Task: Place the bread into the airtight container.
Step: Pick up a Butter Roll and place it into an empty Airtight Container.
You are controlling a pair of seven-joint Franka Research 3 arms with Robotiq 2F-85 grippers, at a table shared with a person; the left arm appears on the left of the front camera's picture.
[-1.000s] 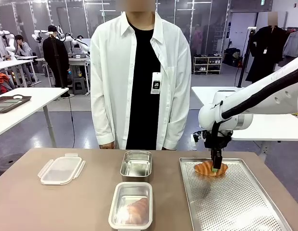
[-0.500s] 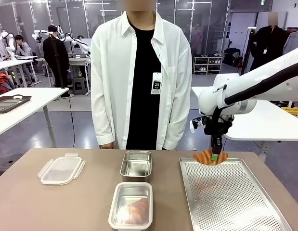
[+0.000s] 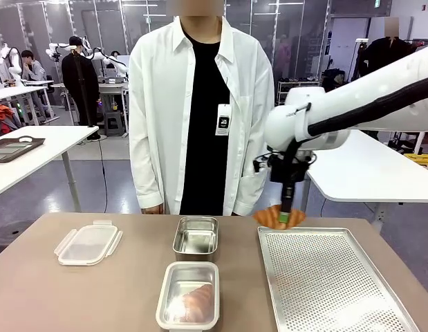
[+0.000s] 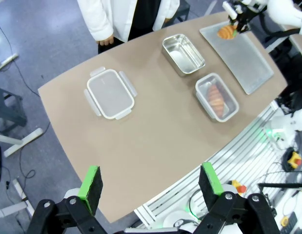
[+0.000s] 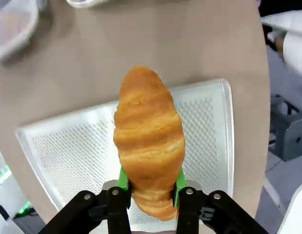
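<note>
My right gripper (image 3: 285,218) is shut on a golden croissant-shaped bread (image 3: 274,217) and holds it in the air over the far left corner of the perforated tray (image 3: 331,283). The right wrist view has the bread (image 5: 150,141) clamped between the green pads (image 5: 123,179) above the tray (image 5: 68,146). Two steel airtight containers stand in the middle: the far one (image 3: 196,237) is lidless and empty, the near one (image 3: 189,294) holds another bread (image 3: 194,302) under a clear lid. High above the table's near edge, my left gripper (image 4: 150,180) is open and holds nothing.
A clear clip lid (image 3: 88,243) lies on the table at the left. A person in a white shirt stands at the far edge, behind the containers, arms down. The tray's surface is bare.
My right gripper has lifted the bread off the tray and carried it up and to the left, from over the tray's far middle to its far left corner.
</note>
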